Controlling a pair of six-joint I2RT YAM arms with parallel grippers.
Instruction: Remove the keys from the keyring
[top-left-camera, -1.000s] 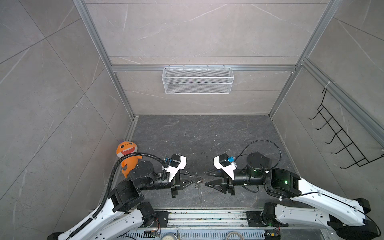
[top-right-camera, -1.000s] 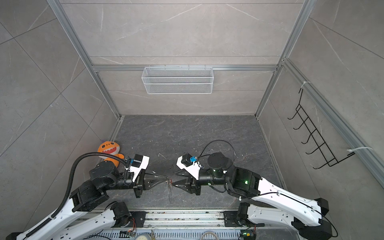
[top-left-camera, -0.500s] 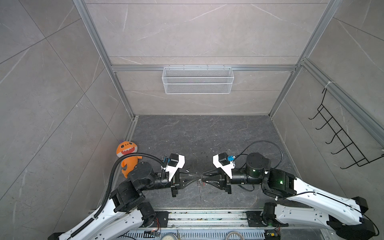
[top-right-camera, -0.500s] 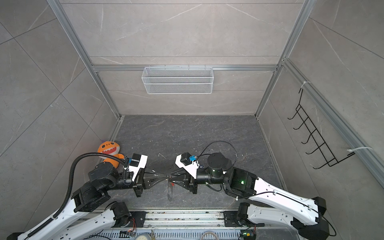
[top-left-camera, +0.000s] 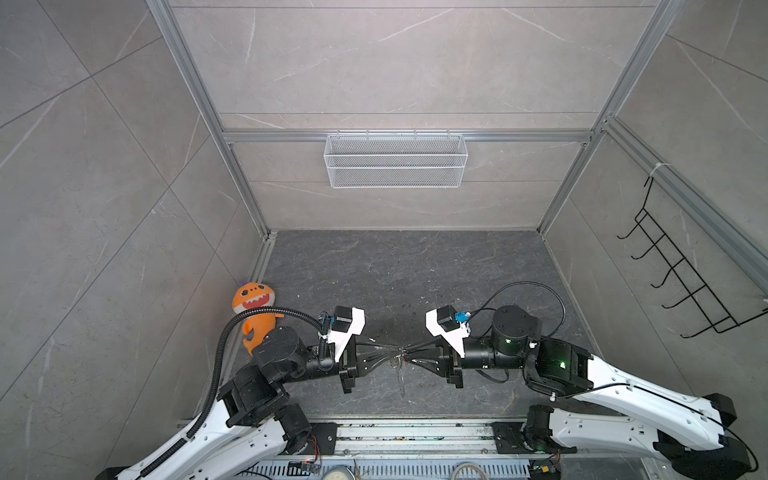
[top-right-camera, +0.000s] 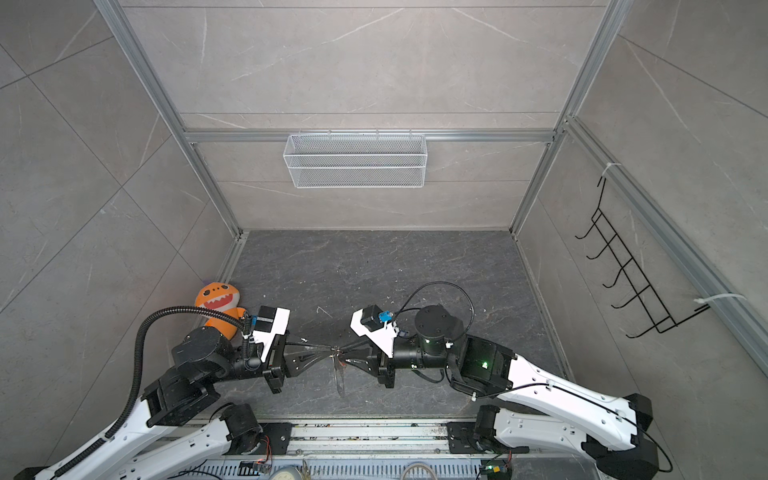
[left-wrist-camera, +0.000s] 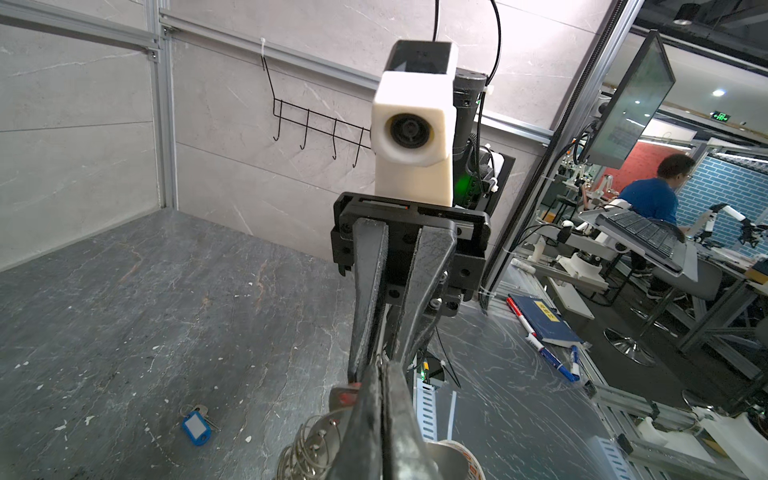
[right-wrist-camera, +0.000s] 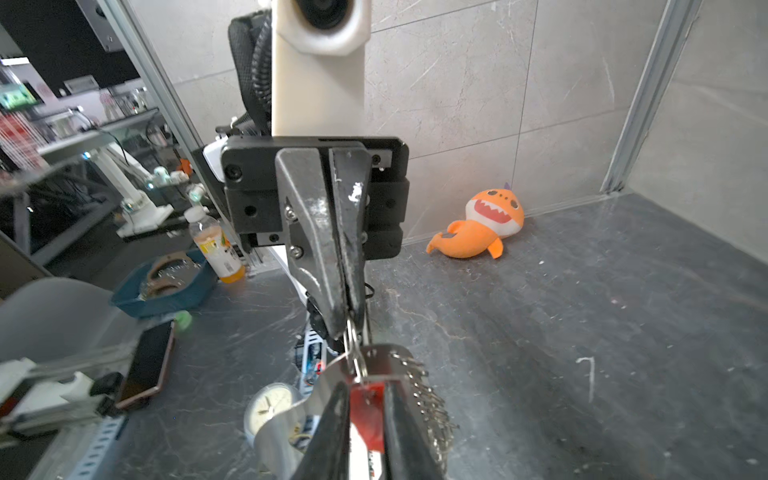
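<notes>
Horizontally tip-to-tip: left tool (top-left-camera: 395, 357) pinching keyring (right-wrist-camera: 382, 363), right tool (top-left-camera: 409, 358) partly open at red key (right-wrist-camera: 365, 409).

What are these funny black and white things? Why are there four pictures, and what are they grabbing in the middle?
They are two robot arms, the left arm and the right arm, facing each other. Two pictures look down on everything from above. The other two come from little cameras on each arm's wrist, so each sees the opposite arm close up. Each arm ends in a pincer called an end effector. The left end effector is pinched shut on a silver keyring. The right end effector is partly open at the key with the red tag. A key with a blue tag lies loose on the dark floor, and an orange plush toy lies by the wall.
</notes>
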